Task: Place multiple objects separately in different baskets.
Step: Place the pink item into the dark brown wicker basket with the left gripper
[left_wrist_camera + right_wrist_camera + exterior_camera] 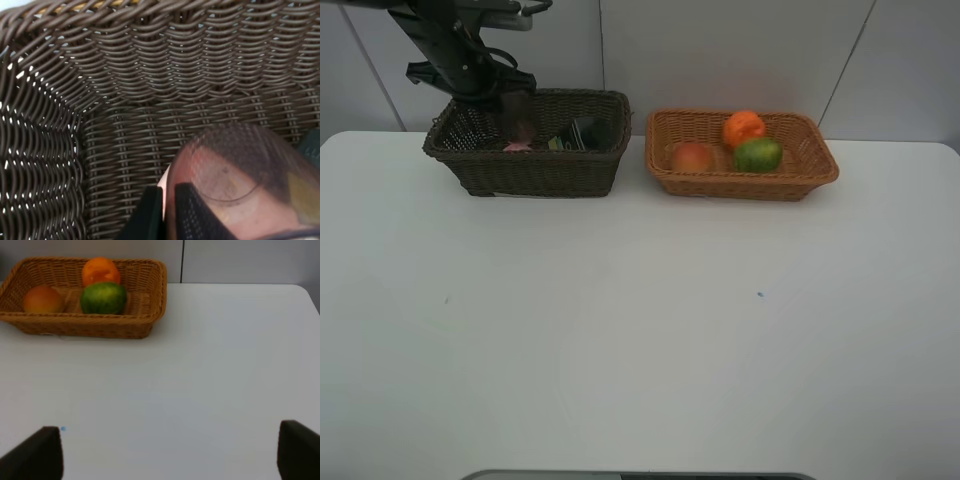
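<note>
My left gripper (167,195) reaches down into the dark brown basket (530,172), shut on the wall of the translucent purple-pink cup (240,175), which hangs near the basket's back left corner (517,108). The pink bottle (518,146) and the dark green bottle (586,132) lie on the basket floor. In the light orange-brown basket (810,180) sit the orange (744,127), the red-orange fruit (693,157) and the green fruit (758,154). My right gripper (165,450) stands open above bare table, well in front of that basket (145,325), and does not show in the high view.
Both baskets stand side by side along the back of the white table (640,330), close to the wall. The left arm (455,45) comes down from the upper left over the dark basket's rear rim.
</note>
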Available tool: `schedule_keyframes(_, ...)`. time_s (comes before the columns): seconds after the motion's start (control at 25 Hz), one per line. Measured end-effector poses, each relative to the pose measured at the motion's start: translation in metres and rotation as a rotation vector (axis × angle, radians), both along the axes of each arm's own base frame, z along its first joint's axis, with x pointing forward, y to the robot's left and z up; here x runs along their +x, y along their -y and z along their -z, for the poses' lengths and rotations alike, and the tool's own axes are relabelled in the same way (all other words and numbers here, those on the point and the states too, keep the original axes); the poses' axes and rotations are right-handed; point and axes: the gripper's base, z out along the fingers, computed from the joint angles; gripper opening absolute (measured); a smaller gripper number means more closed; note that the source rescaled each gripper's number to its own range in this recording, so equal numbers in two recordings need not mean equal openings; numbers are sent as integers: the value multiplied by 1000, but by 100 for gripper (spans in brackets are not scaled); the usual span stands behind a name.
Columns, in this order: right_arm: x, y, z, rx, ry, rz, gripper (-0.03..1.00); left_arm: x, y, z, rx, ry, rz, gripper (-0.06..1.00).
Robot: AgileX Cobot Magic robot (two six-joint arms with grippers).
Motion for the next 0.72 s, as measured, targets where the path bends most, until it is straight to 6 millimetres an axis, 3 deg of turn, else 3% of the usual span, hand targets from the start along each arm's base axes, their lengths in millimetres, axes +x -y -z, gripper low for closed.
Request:
schedule_keyframes(0.44,0,0,0,0,0,0,84,2,0,3,1,6,6,4)
schedule_keyframes(0.52,0,0,0,0,0,0,84,2,0,3,6,6,14,17)
schedule_keyframes(0.72,0,0,0,0,0,0,84,1,0,4,8,-1,13,84)
